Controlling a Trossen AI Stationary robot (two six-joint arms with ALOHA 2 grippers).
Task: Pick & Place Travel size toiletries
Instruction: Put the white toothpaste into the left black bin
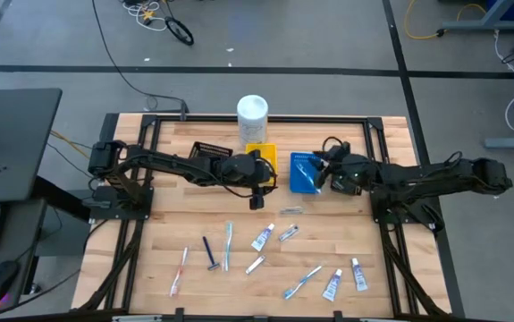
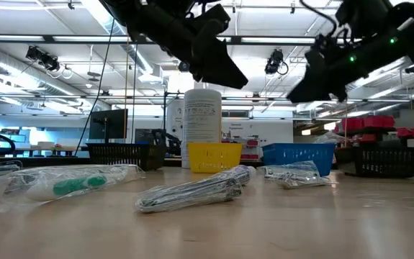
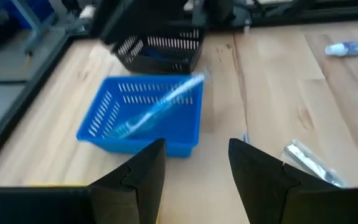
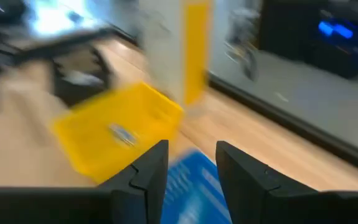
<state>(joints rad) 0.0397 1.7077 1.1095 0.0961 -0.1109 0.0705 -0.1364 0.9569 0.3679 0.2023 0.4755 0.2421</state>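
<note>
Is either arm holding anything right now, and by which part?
Nothing is held. The left gripper and right gripper both show empty, open jaws.

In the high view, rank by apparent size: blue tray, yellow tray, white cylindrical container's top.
1. blue tray
2. yellow tray, partly hidden by the left arm, so unsure against the blue
3. white container

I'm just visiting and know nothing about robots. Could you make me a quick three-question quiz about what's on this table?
1. True or false: the blue tray holds a toothbrush.
2. What stands behind the yellow tray? A) a tall white container B) a red bucket
3. Are the left gripper's fingers holding anything?

Key: 1 true. 2 A. 3 No, they stand open and empty.
</note>
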